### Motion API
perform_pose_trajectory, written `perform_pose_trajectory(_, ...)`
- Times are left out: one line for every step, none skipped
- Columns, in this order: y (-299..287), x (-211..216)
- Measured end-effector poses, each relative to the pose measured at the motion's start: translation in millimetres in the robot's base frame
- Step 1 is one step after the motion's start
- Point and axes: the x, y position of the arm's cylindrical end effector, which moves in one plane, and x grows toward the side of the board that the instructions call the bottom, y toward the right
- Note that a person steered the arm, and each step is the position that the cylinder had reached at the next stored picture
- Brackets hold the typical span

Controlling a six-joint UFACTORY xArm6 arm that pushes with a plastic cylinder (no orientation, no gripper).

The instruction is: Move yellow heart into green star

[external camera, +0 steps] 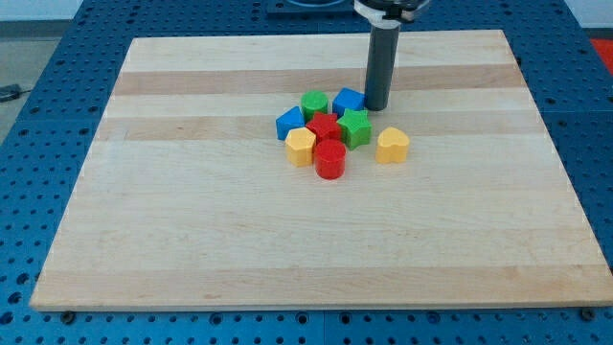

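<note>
Yellow heart (392, 145) sits just right of the green star (354, 127) with a small gap, while my tip (376, 105), a bare rod holding nothing, is behind both, so next it should swing round the heart's right side and shove left.

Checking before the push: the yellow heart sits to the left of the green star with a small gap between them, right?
Not quite. In the camera view the yellow heart sits to the right of the green star, with a small gap. My tip is behind them, beside the blue block.
</note>
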Motion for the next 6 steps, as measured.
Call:
perform_pose_trajectory(19.0,0.2)
perform_pose_trajectory(74.0,28.5)
perform_pose_trajectory(87.9,77.3)
perform_pose_trajectory(66.0,89.4)
perform_pose_trajectory(34.3,89.4)
perform_pose_trajectory(33.1,85.3)
